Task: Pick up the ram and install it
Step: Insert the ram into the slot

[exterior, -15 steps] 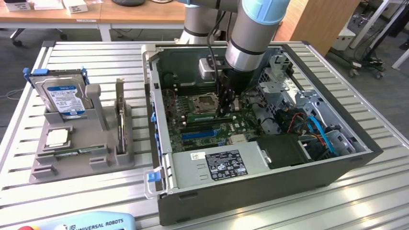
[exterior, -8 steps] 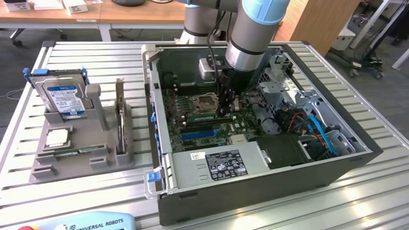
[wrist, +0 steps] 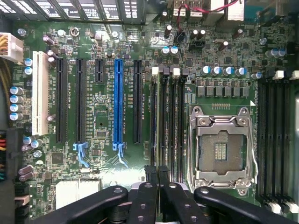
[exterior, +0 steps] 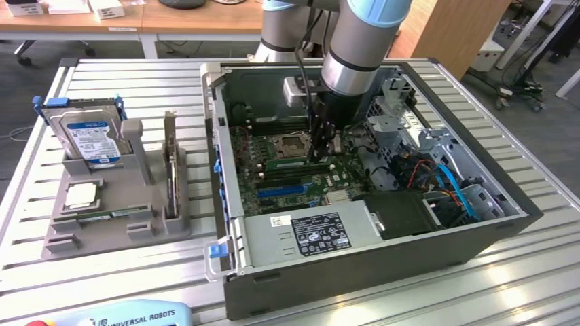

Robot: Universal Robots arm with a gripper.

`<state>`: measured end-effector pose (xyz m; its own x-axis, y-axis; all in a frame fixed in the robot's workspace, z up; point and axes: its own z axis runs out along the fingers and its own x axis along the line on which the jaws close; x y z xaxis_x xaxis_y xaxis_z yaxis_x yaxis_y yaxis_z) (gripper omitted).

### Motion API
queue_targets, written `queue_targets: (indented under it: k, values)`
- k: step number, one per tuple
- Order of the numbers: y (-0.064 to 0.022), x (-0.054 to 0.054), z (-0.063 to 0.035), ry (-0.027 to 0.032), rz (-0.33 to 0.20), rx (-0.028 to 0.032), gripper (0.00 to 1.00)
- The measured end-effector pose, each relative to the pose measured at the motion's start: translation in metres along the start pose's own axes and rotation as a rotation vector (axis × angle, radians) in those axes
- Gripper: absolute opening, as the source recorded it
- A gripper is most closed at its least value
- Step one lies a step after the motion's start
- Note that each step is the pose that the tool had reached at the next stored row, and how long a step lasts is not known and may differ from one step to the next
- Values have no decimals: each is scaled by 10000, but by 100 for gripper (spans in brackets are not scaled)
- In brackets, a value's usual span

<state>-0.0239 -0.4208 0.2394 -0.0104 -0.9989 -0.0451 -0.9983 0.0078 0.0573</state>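
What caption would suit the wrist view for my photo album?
Shut end effector hangs over the motherboard by its memory slots, beside an empty processor socket.

Silver arm (exterior: 349, 47), blue caps (exterior: 376, 10); black claw (wrist: 157, 171)

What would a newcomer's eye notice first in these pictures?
The robot arm reaches down into the open computer case on the slatted table. In the wrist view, a bright blue slot and the empty processor socket stand out on the green motherboard, close to the shut gripper. On the exterior view's left, a hard drive stands in a grey holder.
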Motion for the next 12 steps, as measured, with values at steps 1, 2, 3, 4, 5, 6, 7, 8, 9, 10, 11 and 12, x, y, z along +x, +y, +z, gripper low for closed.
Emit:
queue_targets:
  k: [1, 2, 3, 4, 5, 6, 7, 8, 9, 10, 11, 12]
  values:
    - [0, 0, 1, -3, 0, 1, 11]
    - [-1, 0, 1, -3, -1, 1, 11]
    - [-1, 1, 0, -2, -1, 1, 11]
    - [-1, 7, 0, 0, -2, 0, 11]
    - [-1, 13, -1, 0, -3, -1, 11]
    - [-1, 20, -1, -1, -2, 0, 11]
    - [0, 24, -1, -1, -1, 0, 11]
    - [0, 25, 0, -2, 0, 1, 11]
    - [-1, 25, 2, -2, 0, 3, 11]
    - [-2, 26, 11, -4, -1, 10, 11]
    - [-2, 27, 19, -2, -3, 16, 11]
    - [-3, 27, 28, -2, -4, 22, 11]
